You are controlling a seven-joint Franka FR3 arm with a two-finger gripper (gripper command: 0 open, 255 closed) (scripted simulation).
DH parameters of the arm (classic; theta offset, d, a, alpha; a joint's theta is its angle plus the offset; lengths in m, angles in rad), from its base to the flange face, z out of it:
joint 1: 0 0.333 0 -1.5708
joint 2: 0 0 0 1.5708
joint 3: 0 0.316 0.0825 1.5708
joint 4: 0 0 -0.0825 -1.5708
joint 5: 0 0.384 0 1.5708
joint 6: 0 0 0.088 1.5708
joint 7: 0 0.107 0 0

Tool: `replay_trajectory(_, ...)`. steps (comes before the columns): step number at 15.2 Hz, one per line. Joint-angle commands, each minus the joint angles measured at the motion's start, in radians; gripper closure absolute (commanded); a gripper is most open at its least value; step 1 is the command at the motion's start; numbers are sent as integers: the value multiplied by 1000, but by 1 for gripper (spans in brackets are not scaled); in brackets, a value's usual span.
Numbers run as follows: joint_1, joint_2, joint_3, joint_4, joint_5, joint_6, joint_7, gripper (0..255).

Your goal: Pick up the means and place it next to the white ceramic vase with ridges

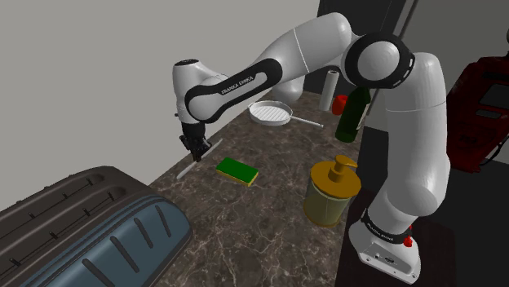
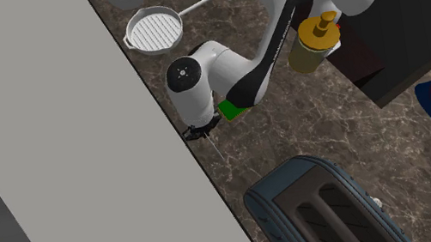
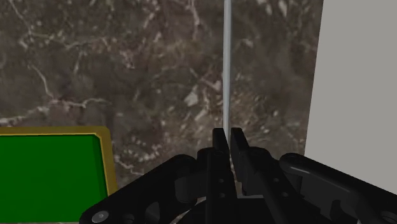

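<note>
My gripper (image 1: 194, 149) (image 3: 228, 133): low over the marble counter (image 1: 269, 220), close to the grey wall (image 3: 356, 76).
My fingers (image 3: 218, 143): closed tight on the thin grey utensil (image 3: 226, 63) (image 1: 186, 169), one on each side of it.
Utensil: in my grasp, running straight out from my fingertips along the wall; I cannot tell whether it is off the counter.
Sponge (image 1: 237, 171) (image 3: 48, 165): green and yellow, just beside me, away from the wall.
Vase (image 1: 329, 88): white, ridged, well apart at the counter's far end, past the pan (image 1: 271, 112).

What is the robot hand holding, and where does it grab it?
A thin grey utensil, pinched edge-on by the gripper near its middle.
</note>
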Motion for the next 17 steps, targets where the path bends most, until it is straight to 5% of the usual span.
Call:
replay_trajectory(1,0,0,0,0,0,0,0,255)
replay_trajectory(17,-9,-70,22,107,40,-169,-20,255)
